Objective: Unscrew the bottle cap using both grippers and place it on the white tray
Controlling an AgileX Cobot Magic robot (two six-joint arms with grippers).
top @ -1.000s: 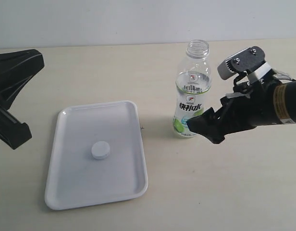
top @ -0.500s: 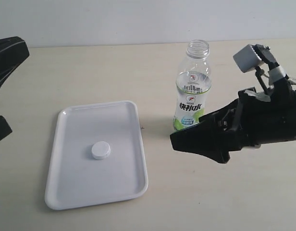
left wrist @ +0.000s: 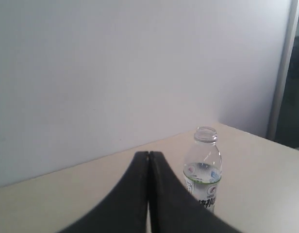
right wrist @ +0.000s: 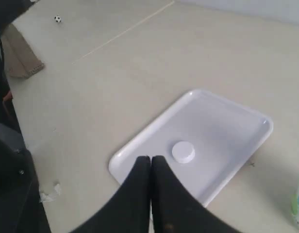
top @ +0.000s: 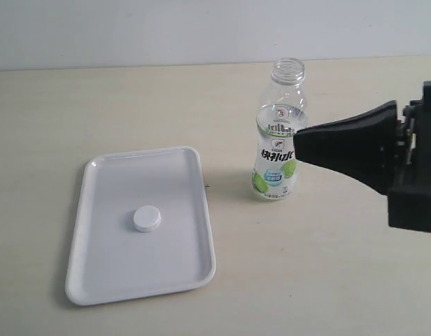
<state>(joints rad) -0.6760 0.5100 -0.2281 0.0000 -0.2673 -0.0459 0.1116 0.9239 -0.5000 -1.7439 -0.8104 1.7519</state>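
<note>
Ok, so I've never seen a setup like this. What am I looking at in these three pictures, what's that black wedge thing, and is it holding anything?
This is a robot with two arms working at a pale table. The wide picture comes from a camera off the arms. The other two come from a camera on each arm's wrist, looking along its pincer. The black wedge is the right gripper. Its jaws are shut and it holds nothing. The left gripper shows only in its own wrist picture, also shut and empty. On the table a clear bottle stands upright with its neck open. Beside it lies a white tray with the bottle cap resting on it.
</note>
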